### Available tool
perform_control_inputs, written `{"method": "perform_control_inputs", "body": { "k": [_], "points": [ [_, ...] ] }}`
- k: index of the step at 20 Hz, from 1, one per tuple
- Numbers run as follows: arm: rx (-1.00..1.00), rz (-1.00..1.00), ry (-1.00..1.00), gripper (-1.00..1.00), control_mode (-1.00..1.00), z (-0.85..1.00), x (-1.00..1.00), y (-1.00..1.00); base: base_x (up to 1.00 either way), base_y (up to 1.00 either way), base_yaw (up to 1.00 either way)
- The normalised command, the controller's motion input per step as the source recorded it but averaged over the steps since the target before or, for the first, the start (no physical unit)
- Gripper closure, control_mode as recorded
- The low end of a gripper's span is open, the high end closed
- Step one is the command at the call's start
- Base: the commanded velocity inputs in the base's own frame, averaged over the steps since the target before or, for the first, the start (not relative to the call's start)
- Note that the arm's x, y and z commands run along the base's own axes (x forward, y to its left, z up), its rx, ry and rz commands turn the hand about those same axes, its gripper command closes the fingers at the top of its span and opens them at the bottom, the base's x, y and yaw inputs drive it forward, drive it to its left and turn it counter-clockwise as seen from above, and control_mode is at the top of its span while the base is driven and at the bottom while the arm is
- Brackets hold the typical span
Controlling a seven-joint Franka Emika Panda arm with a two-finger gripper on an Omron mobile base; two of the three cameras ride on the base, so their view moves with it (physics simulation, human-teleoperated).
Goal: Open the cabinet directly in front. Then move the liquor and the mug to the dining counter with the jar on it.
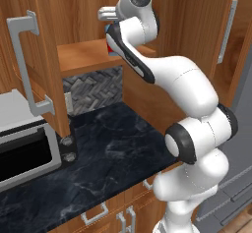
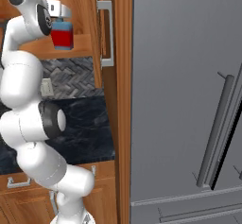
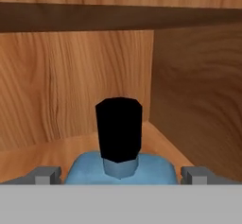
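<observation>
Both doors of the cabinet [image 1: 83,55] stand open; its left door [image 1: 47,55] swings toward me. On the inner shelf stands the liquor [image 2: 62,35], blue above and red below. The hand view looks at its black cap [image 3: 118,128] and blue shoulders from close up. My gripper [image 3: 121,175] is open, level with the bottle's top, one fingertip [image 3: 46,175] on each side of the shoulders and apart from them. In the left base view the arm hides most of the liquor [image 1: 109,46]. The mug and the dining counter are out of view.
A silver toaster oven [image 1: 24,143] sits on the black counter [image 1: 113,153] below the cabinet, at the left. The right cabinet door [image 2: 106,31] stands edge-on beside a tall grey fridge [image 2: 189,100]. The cabinet's side wall [image 3: 198,90] is close on the bottle's right.
</observation>
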Motion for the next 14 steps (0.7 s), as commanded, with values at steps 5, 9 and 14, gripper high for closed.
{"method": "perform_control_inputs", "body": {
  "k": [5,9,14],
  "points": [
    [0.0,0.0,0.0,-1.0,-1.0,-0.01,0.26,0.06,0.0,0.0,0.0],
    [0.0,0.0,0.0,-1.0,-1.0,0.0,0.18,0.0,0.0,0.0,0.0],
    [0.0,0.0,0.0,-1.0,-1.0,0.0,0.16,0.0,0.0,0.0,0.0]
  ]
}}
